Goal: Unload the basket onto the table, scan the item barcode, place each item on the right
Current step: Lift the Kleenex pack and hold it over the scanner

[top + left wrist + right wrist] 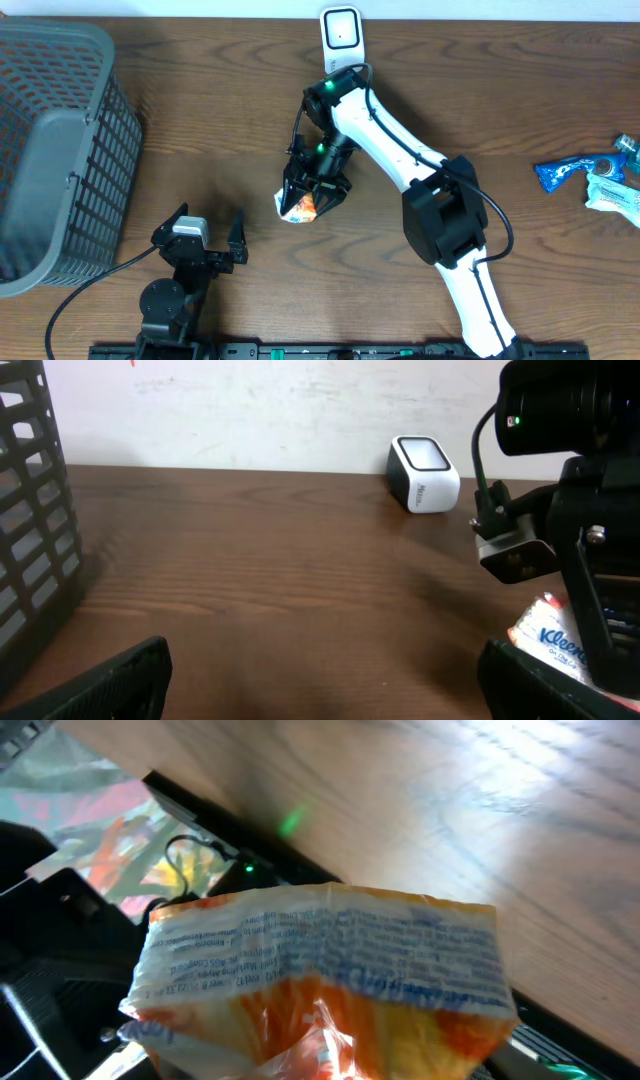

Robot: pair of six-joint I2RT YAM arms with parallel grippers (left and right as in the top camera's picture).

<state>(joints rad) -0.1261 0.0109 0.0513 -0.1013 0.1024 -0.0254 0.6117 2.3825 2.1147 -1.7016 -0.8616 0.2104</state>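
A basket [60,150] stands at the left edge of the table [200,110], with a scanner [341,30] at the far centre. The tissue pack [298,207] is held above mid-table in the right gripper [314,198], and wrapped packets [590,180] lie far right.

blue "Kleen…" brand lettering, cut off by what stands in front, on the white tissue pack [546,634], rows of fine blue print on its wrapper in the right wrist view, too blurred to read, small mark on the scanner [424,476] side, illegible
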